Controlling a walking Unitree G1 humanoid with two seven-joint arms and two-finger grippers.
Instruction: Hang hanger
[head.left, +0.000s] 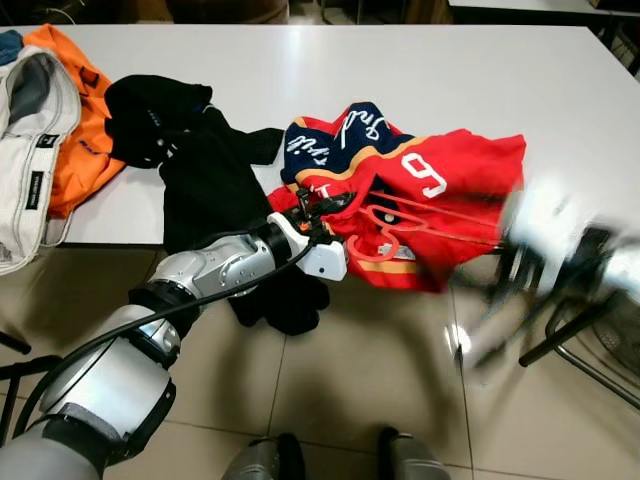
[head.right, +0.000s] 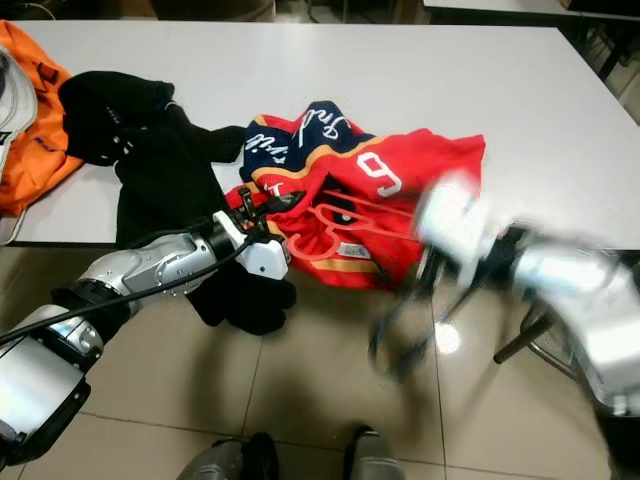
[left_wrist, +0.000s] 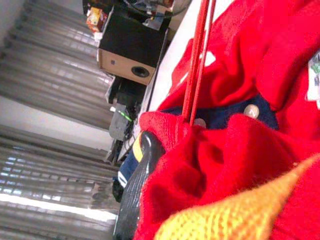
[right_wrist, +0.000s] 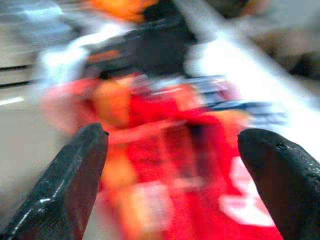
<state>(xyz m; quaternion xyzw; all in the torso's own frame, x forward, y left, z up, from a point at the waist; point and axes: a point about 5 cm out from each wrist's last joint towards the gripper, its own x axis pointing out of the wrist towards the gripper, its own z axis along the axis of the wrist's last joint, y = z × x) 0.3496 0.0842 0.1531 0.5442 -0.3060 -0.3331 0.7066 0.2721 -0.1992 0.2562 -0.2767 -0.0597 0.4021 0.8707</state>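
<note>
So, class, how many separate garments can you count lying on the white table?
5: a white garment at the far left edge, a blue one partly in view behind it, an orange one beside them, a black one hanging over the front edge, and the red jersey with the hanger. More may hide beneath.

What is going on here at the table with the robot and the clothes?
The robot stands at a white table strewn with clothes. Its left gripper is at the edge of a red jersey, where a red hanger lies on the cloth. The right gripper, blurred by motion, has its fingers spread wide and points at the jersey. A black garment hangs over the table edge beside it. The hanger is not yet hung.
</note>
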